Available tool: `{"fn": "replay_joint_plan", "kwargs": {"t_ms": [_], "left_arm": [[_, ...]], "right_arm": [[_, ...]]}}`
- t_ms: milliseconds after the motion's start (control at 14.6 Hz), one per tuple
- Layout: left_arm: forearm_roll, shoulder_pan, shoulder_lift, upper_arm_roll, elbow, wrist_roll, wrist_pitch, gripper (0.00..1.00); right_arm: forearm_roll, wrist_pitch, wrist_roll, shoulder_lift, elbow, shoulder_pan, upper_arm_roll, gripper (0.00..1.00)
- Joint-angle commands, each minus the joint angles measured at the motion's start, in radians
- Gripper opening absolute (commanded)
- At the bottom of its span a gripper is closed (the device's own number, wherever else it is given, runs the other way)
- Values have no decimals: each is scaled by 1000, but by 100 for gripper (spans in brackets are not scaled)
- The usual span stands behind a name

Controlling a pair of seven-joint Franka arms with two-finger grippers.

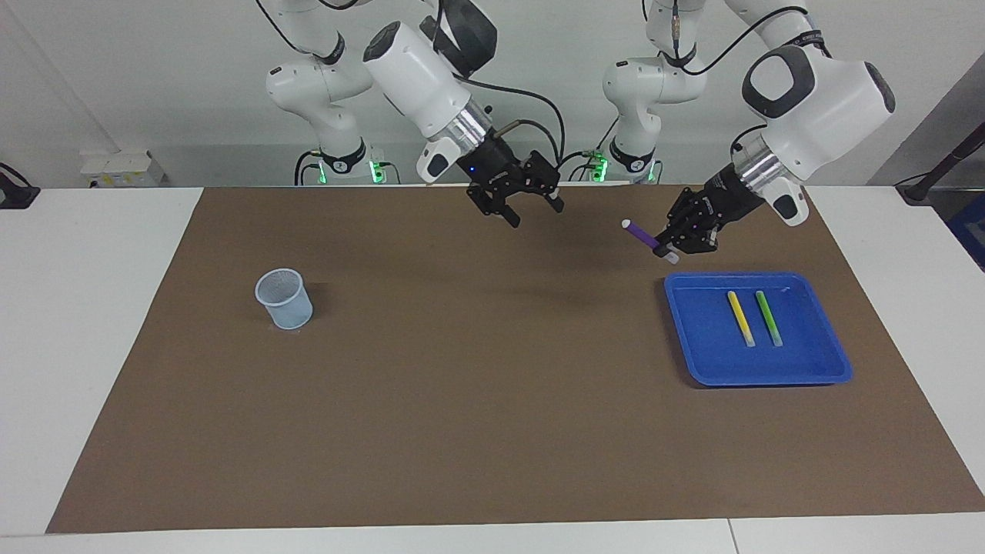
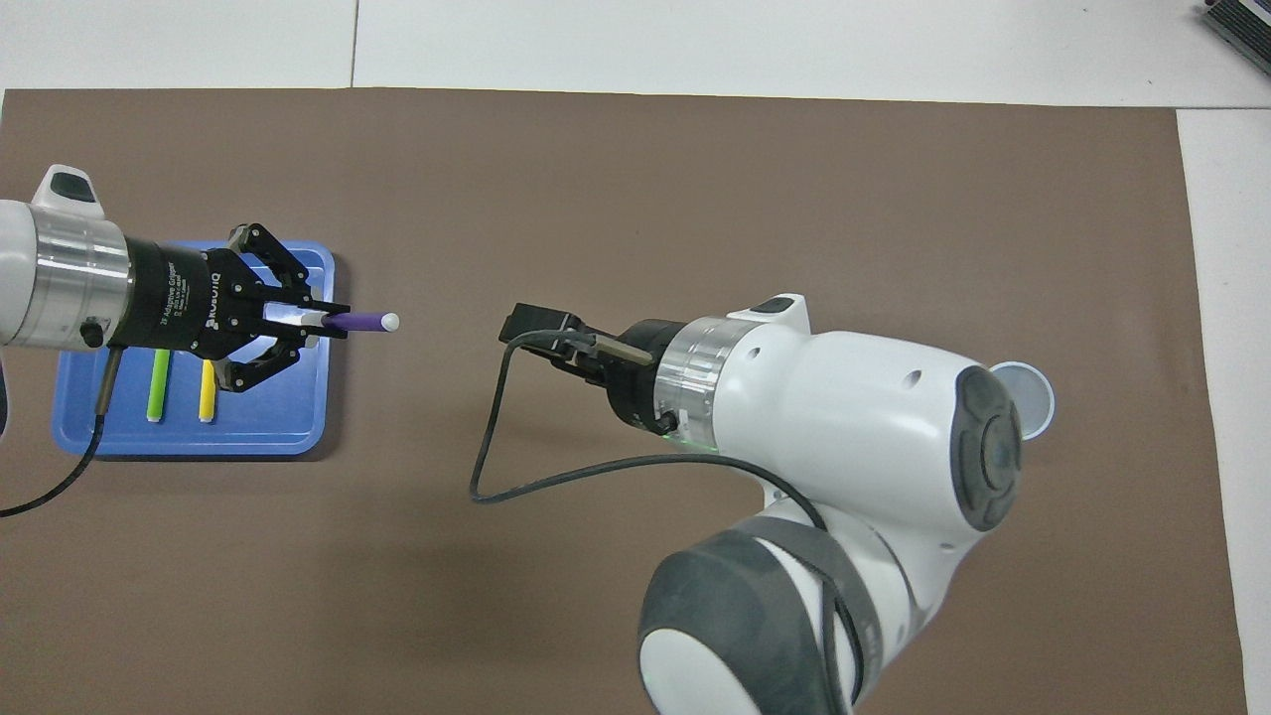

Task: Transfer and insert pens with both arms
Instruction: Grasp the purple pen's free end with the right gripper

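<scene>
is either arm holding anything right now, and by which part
The left end effector holds the purple pen by its pale cap end. The right end effector is open and empty.

- In the overhead view the right arm point(image 2: 844, 467) covers most of the cup point(image 2: 1033, 397), but much of its open mouth shows.
- The fingers of the right gripper point(image 2: 526, 326) are hard to make out there.
- The left arm point(image 2: 40, 278) is cut off by that view's edge.
- The left gripper point(image 2: 298, 320) overlaps the yellow pen point(image 2: 208, 397) and green pen point(image 2: 156, 392), hiding their upper ends.
</scene>
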Motion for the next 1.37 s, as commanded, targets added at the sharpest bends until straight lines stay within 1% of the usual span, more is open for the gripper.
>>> {"fn": "replay_joint_plan", "kwargs": {"t_ms": [0, 69, 206, 343, 548, 617, 754, 822, 891, 959, 1096, 1302], "left_arm": [[-32, -21, -47, 11, -45, -73, 4, 0], [-43, -27, -55, 11, -54, -78, 6, 0], [-44, -33, -75, 10, -77, -81, 6, 0], [-50, -52, -89, 11, -87, -81, 6, 0], [-50, -59, -104, 11, -99, -87, -6, 0], [-50, -67, -110, 11, -104, -90, -11, 0], [-49, -72, -121, 11, -116, -87, -26, 0], [-49, -78, -121, 11, -116, -89, -28, 0], [-49, -78, -123, 11, -116, -90, -28, 0], [-49, -78, -126, 11, -116, -92, -28, 0], [-49, -84, -127, 11, -117, -98, -34, 0], [-49, -84, -129, 11, -117, -101, -34, 0]], "right_arm": [[18, 47, 19, 23, 28, 67, -2, 100], [18, 63, 22, 29, 37, 88, -2, 100], [8, 77, 50, 70, 90, 130, -2, 100], [0, 77, 62, 118, 150, 148, -2, 100], [-26, 114, 56, 142, 161, 148, -2, 100], [-28, 126, 50, 153, 164, 148, -2, 99], [-34, 130, 45, 165, 181, 136, -2, 90], [-32, 130, 39, 168, 181, 132, -2, 82], [-32, 131, 36, 169, 183, 130, -2, 76], [-32, 131, 36, 169, 183, 132, -2, 72], [-32, 130, 36, 169, 183, 129, -2, 55], [-31, 130, 36, 169, 181, 128, -2, 49]]}}
